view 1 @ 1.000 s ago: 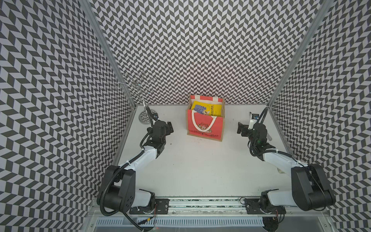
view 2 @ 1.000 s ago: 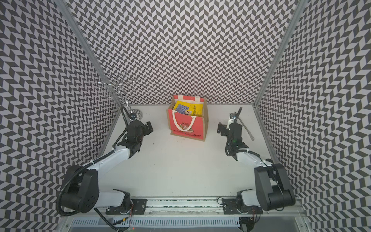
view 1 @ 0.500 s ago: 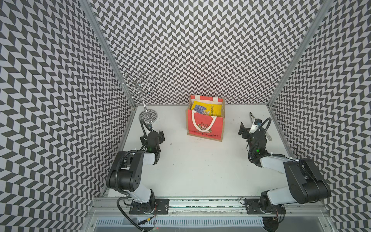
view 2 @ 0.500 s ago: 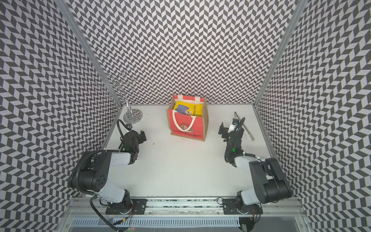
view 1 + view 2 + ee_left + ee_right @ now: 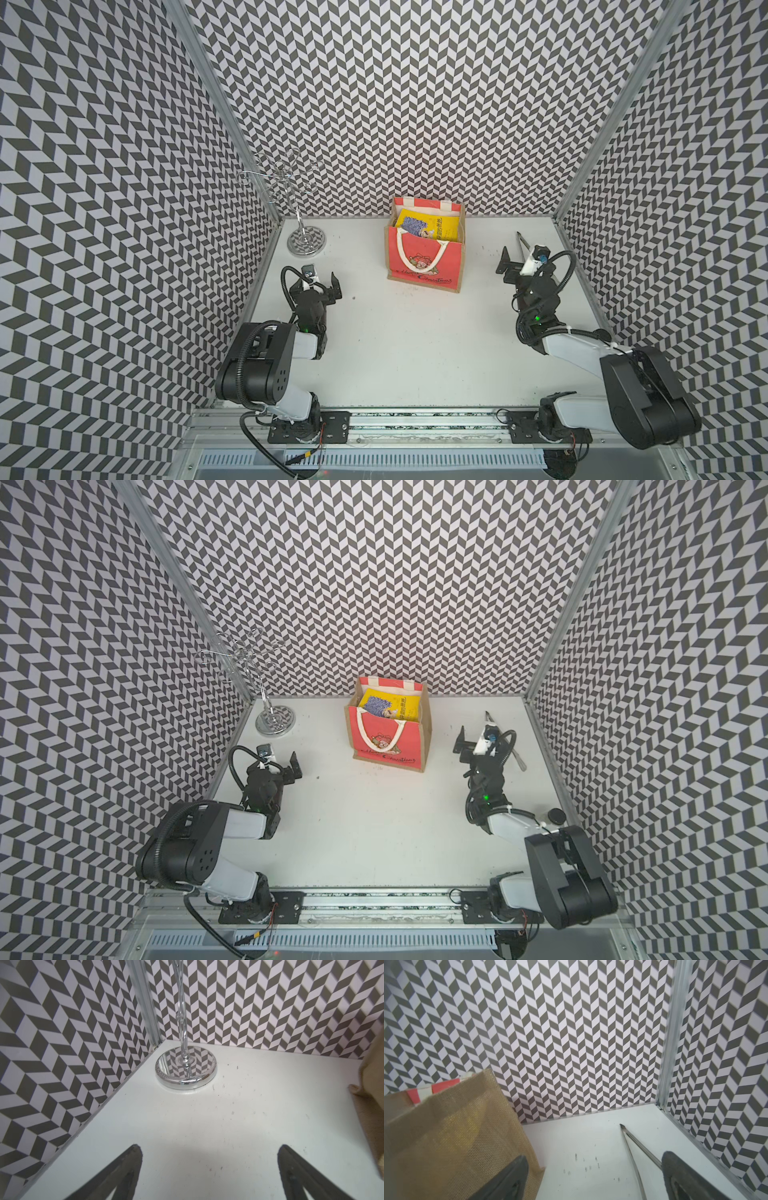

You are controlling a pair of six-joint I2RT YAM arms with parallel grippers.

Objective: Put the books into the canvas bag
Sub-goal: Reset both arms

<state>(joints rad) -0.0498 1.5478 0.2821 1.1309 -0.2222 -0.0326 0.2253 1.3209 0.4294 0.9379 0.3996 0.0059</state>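
The canvas bag [image 5: 424, 259] [image 5: 388, 742] stands upright at the back middle of the white table, red front facing me, white rope handle hanging down. Books [image 5: 432, 224] [image 5: 388, 704] sit inside it, a bright yellow cover uppermost. My left gripper [image 5: 321, 286] [image 5: 283, 766] [image 5: 209, 1159] is open and empty, low over the table, left of the bag and apart from it; the bag's jute side [image 5: 372, 1105] shows at the wrist view's edge. My right gripper [image 5: 519, 266] [image 5: 473, 746] [image 5: 593, 1167] is open and empty, right of the bag's jute side [image 5: 456, 1136].
A chrome wire stand [image 5: 305, 241] [image 5: 274, 721] [image 5: 186, 1072] occupies the back left corner, just beyond my left gripper. Metal tongs [image 5: 521, 245] [image 5: 515, 758] [image 5: 633, 1147] lie by the right wall under my right gripper. A small black round thing [image 5: 555, 814] lies near the right edge.
The left arm has drawn back from the bag toward the table's front and has folded up close to its base. Both grippers stay open and empty.
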